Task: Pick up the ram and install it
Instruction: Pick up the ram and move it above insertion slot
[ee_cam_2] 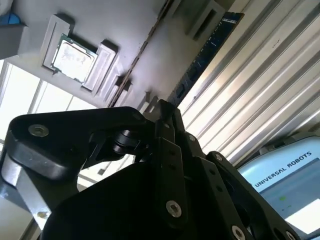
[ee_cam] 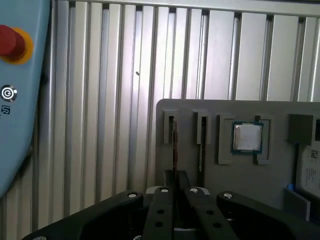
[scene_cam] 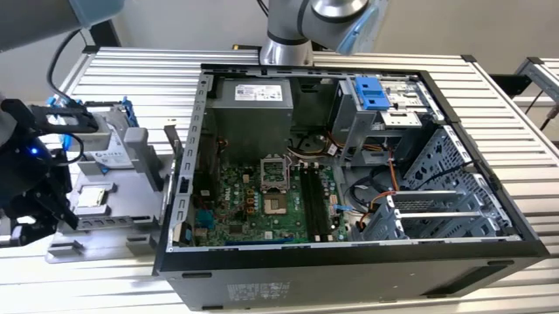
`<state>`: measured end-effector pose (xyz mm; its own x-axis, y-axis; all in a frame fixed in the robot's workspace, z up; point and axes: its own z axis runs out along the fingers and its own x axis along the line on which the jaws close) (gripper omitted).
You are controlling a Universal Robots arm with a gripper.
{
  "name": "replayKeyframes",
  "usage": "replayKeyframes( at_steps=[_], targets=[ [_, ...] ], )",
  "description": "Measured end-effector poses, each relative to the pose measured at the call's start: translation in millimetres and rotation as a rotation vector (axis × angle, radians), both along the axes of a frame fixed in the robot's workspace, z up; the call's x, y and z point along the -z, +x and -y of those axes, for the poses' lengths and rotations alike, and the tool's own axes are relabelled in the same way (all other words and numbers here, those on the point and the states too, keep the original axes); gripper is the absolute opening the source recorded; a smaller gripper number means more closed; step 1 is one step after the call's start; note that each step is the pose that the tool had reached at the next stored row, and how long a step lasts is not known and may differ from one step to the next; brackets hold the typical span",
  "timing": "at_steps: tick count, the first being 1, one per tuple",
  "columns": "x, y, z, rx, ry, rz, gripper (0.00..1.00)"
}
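Hand [ee_cam: 176,174] clamped on one ram [ee_cam: 174,145]; second ram [ee_cam: 201,144] beside, same grey holder [ee_cam: 225,112]; one square chip [ee_cam: 247,137].

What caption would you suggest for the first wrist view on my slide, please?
Gripper holding the ram edge-on above a grey holder slot, a square chip seated nearby.

A computer case [scene_cam: 349,261] is lying open on a slatted table [scene_cam: 140,72], with a parts holder [scene_cam: 114,222] sitting just beside it at the exterior view's left. On the holder, one ram [ee_cam_2: 203,57] is standing on edge in a slot near the square chip [ee_cam_2: 73,57], and the gripper [ee_cam: 176,176] is holding another just above the slots.
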<state>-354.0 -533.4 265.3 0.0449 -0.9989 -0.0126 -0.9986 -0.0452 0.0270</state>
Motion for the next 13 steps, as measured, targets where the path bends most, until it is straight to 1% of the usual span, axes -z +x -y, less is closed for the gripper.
replayKeyframes(
  at_steps=[2, 3, 9, 11, 13],
  targets=[
    [-9.2, 0.0, 0.0, 0.0, 0.0, 0.0, 0.0],
    [-11.2, 0.0, 0.0, 0.0, -0.0003, -0.0002, 0.0],
    [-11.3, 0.0, 0.0, 0.0, -0.0001, 0.0, 0.0],
    [-13.9, 0.0, 0.0, 0.0, -0.0005, -0.0004, 0.0],
    [-18.7, 0.0, 0.0, 0.0, -0.0003, -0.0001, 0.0]
  ],
)
